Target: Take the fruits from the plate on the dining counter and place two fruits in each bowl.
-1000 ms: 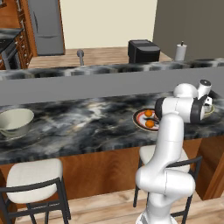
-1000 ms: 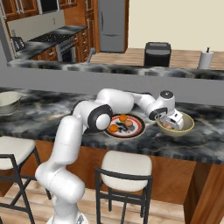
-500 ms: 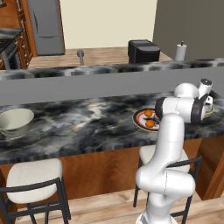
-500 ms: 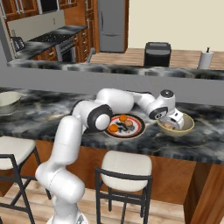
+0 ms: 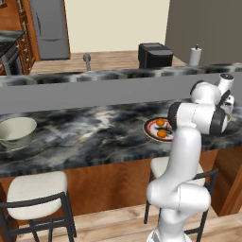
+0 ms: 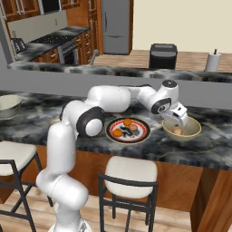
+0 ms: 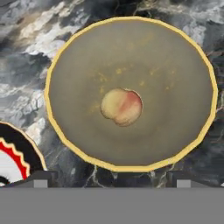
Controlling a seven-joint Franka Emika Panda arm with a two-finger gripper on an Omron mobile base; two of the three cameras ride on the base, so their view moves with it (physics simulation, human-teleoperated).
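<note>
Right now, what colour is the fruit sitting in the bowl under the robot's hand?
The fruit is pale yellow with a reddish blush, clearest in the hand view.

We find the tool (image 6: 180, 118) directly above the near bowl (image 6: 193, 130), whose mouth is open, with one pale fruit (image 7: 121, 106) at its centre. In the hand view the plate (image 7: 15, 159) crowds the bowl at 8 o'clock. Bare counter (image 6: 41, 120) runs between the plate and the far bowl (image 5: 17, 131). The grey ledge (image 5: 94, 90) walls the back.

Dining counter (image 6: 213, 145): plate (image 6: 128, 130), two bowls (image 6: 181, 128) (image 5: 16, 132).
</note>
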